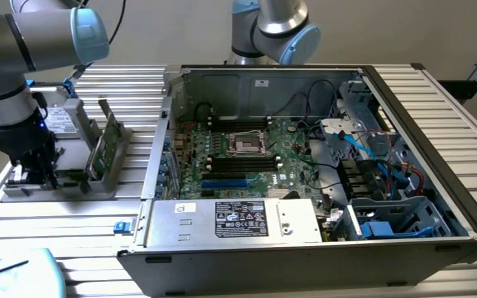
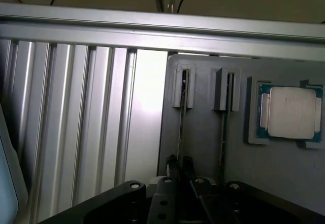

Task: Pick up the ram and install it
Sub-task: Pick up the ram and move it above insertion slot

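Your gripper clamped on the ram, edge-on in grey holder slot; second board just beside, table rails on the opposite side.

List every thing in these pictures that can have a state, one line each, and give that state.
ram, standing upright on edge in a slot of the grey holder, not installed.
gripper, low at the holder, right at the ram.
processor, lying flat in a recess of the holder.
computer case, open, with the motherboard exposed.
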Controlling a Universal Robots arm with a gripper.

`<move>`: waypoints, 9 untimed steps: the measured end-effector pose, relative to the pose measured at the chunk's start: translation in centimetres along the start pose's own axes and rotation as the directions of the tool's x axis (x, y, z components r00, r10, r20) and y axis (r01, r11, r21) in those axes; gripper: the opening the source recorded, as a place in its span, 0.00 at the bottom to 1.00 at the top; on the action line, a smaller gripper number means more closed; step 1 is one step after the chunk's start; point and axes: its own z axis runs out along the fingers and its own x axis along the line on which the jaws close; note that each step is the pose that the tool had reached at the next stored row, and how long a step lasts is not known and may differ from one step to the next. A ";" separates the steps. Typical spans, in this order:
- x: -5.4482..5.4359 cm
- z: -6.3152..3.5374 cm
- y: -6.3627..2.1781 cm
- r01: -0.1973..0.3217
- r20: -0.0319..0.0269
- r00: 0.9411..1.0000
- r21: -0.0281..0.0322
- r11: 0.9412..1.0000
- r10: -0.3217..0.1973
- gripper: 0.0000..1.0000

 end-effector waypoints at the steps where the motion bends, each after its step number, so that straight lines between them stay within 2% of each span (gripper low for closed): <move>1: 0.0 -0.07 -0.01 -0.001 0.000 1.000 0.000 1.000 0.001 0.14; 9: 0.0 -0.89 -0.04 -0.005 0.001 1.000 -0.001 1.000 0.005 0.14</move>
